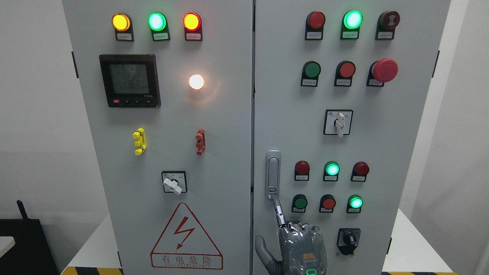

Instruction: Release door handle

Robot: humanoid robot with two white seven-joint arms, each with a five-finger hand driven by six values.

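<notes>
the door handle [272,174] is sitting upright on the left edge of the cabinet's right door [397,126], lying flush in its silver housing, and that door is appearing shut against the left door [225,126]. a hand [296,238] is rising from the bottom edge just right of the middle; the right arm is carrying it. its index finger [279,210] is stretching up with the tip touching the handle's lower end, while the other fingers are curling at the knuckles, gripping nothing. judging by this, the grasp is mostly undone already; what is remaining is lifting that fingertip off and drawing the hand away.
</notes>
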